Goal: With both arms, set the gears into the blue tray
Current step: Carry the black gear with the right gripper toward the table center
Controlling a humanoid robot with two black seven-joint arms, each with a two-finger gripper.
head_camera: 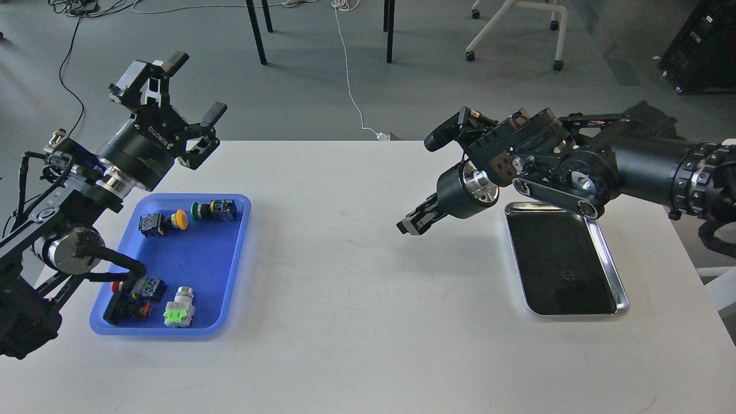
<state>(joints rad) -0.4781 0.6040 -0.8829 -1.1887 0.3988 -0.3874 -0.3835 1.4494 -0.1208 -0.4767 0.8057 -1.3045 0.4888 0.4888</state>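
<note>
The blue tray (198, 261) lies at the table's left and holds several coloured push-button switches. My left gripper (197, 85) hangs open beyond the tray's far edge, with nothing between its fingers. My right gripper (411, 221) hovers above the table's middle, left of the steel tray (610, 261), with its fingers pressed together. Whether something is pinched between them is too small to tell. One tiny dark gear (568, 275) lies on the steel tray's dark bottom. I see no gear in the blue tray.
The switches (179, 307) cluster at the blue tray's far and near ends. Bare white tabletop lies between the two trays. Chair legs and cables stand on the floor beyond the table's far edge.
</note>
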